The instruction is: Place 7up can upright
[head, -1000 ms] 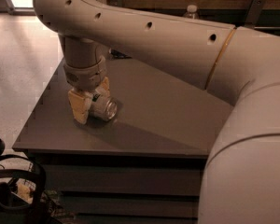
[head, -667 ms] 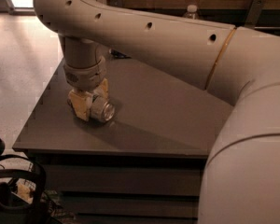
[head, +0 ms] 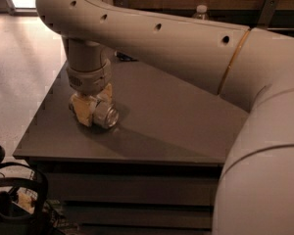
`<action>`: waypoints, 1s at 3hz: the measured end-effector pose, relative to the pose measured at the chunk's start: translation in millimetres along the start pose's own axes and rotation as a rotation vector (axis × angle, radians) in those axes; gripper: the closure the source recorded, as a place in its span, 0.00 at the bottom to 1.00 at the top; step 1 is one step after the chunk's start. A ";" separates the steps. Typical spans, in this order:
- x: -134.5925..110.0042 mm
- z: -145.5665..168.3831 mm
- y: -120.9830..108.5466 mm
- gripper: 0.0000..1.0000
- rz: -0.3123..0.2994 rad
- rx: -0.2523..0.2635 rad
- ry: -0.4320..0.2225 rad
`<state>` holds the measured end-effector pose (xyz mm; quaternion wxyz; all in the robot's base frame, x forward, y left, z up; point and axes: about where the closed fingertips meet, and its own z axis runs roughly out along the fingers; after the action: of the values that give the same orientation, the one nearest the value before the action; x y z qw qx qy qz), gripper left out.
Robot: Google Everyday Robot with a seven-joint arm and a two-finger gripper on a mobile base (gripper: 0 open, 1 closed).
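At the far left of the frame a pale, shiny floor [head: 24, 58] runs up to the bright upper-left corner. In the lower-left corner sits a tangle of dark rounded gear [head: 12, 199], too dim to name.

Next to the right is the dark grey table [head: 176, 126], whose flat top fills the middle of the frame. Over its left part the robot arm [head: 152, 38] turns down into a thick wrist, and the gripper [head: 94, 112] hangs from it, low over the table top in the left-centre of the frame. Its cream-coloured fingers [head: 83, 113] are drawn in narrow around the 7up can [head: 107, 116], holding it between them.

The can lies on its side, not upright, with one round silver end facing the lower right of the frame. It is right down at the table surface, on the left part of the table and nearer the front edge than the back. Whether it rests on the top or is held just clear of it cannot be told. A shadow stretches from it to the right across the table.

Behind the wrist a small dark thing [head: 126, 58] peeps out at the table's far edge, mostly hidden by the arm. Further right, at the top of the frame, the white cap and neck of a clear bottle [head: 201, 11] show above the arm. The arm's broad cream body fills the right side.
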<state>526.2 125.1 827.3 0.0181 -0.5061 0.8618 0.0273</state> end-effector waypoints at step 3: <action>6.4 -65.4 -12.2 1.00 -0.126 0.008 -0.345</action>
<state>533.5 109.2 891.9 0.1693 -0.5468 0.8127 0.1092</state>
